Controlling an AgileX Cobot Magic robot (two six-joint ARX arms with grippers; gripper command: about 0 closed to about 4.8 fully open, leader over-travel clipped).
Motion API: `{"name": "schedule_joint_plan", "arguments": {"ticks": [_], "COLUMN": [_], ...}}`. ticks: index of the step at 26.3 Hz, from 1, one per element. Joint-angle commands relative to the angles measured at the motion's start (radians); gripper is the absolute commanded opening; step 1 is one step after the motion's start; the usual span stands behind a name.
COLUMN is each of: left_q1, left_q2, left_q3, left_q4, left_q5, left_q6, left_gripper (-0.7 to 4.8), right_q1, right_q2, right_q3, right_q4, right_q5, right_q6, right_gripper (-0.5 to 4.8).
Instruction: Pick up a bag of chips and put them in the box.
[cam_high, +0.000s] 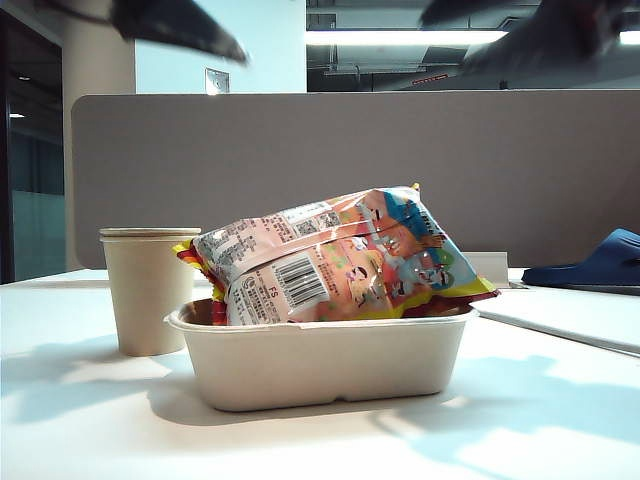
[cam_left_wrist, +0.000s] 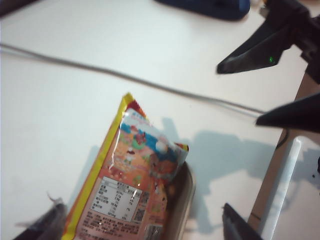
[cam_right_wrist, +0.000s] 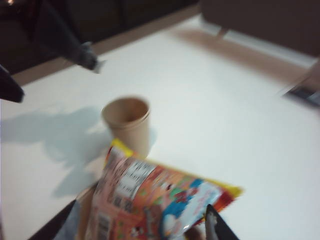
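A shallow beige box (cam_high: 330, 365) sits nearest on the white table (cam_high: 90, 430). The bag of chips (cam_high: 340, 260) rests inside it, tilted, its upper end jutting above the rim. A paper cup (cam_high: 148, 290) stands just beside the box. Both arms hang high above, apart from the bag. The left gripper (cam_left_wrist: 145, 227) has its fingers spread wide, holding nothing. The right gripper (cam_right_wrist: 135, 227) also has its fingers parted and empty, over the bag.
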Motion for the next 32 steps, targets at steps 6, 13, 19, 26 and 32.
{"name": "schedule_joint_plan", "arguments": {"ticks": [6, 13, 19, 26, 32], "left_q1": [-0.001, -0.001, -0.001, -0.001, -0.001], "left_q2": [-0.236, -0.452, -0.643, -0.842, -0.977], "left_q3": [0.004, 0.003, -0.001, -0.032, -0.09], "left_q4": [0.005, -0.005, -0.067, -0.114, -0.145], "left_q5": [-0.016, -0.115, -0.204, -0.27, -0.276], "left_q6": [-0.067, -0.106, -0.118, -0.136, -0.162], "left_gripper": [4.03, 4.02, 3.98, 3.94, 3.94], "right_q1": [0.001, 0.001, 0.001, 0.002, 0.002], "right_q2": [-0.287, -0.451, -0.486, -0.49, -0.5], "right_q3": [0.007, 0.007, 0.007, 0.007, 0.006], "right_q4": [-0.164, -0.329, -0.419, -0.442, -0.459], "right_q5": [0.19, 0.235, 0.234, 0.224, 0.175], "right_q6": [-0.01, -0.021, -0.021, 0.009, 0.047], "right_gripper": [3.14, 2.92, 2.92, 2.65, 2.64]}}
